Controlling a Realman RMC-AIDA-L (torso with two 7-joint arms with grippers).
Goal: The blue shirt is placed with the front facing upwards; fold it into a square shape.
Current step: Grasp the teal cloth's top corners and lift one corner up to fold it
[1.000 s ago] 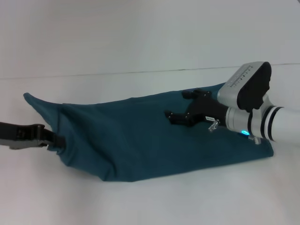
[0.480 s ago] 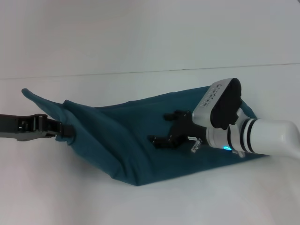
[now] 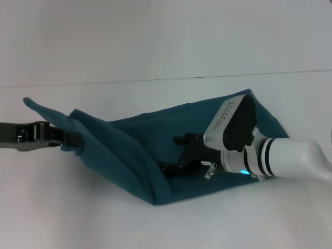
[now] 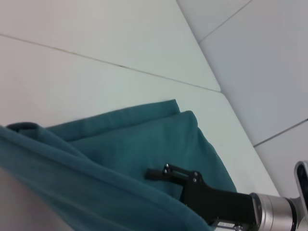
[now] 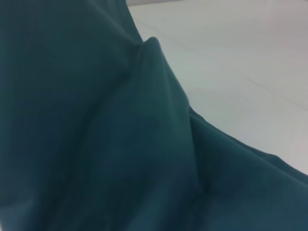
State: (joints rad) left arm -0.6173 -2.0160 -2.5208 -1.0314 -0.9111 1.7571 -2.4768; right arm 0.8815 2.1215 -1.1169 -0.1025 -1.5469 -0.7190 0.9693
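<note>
Blue shirt (image 4: 120,159) bunched on white table (image 4: 96,82), thick fold nearest camera. Right gripper (image 4: 166,172) over fabric, black fingers (image 4: 159,173) extended.

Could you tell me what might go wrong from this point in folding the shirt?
1. The left end effector grips only the bunched edge of the shirt, which looks taut; the cloth could slip out and the fold collapse.
2. The right end effector sits open over the shirt's middle beside a raised ridge; moving on may drag the fabric and deepen wrinkles.
3. The shirt lies skewed, with a sleeve tip sticking out, so the result may not be square.
</note>
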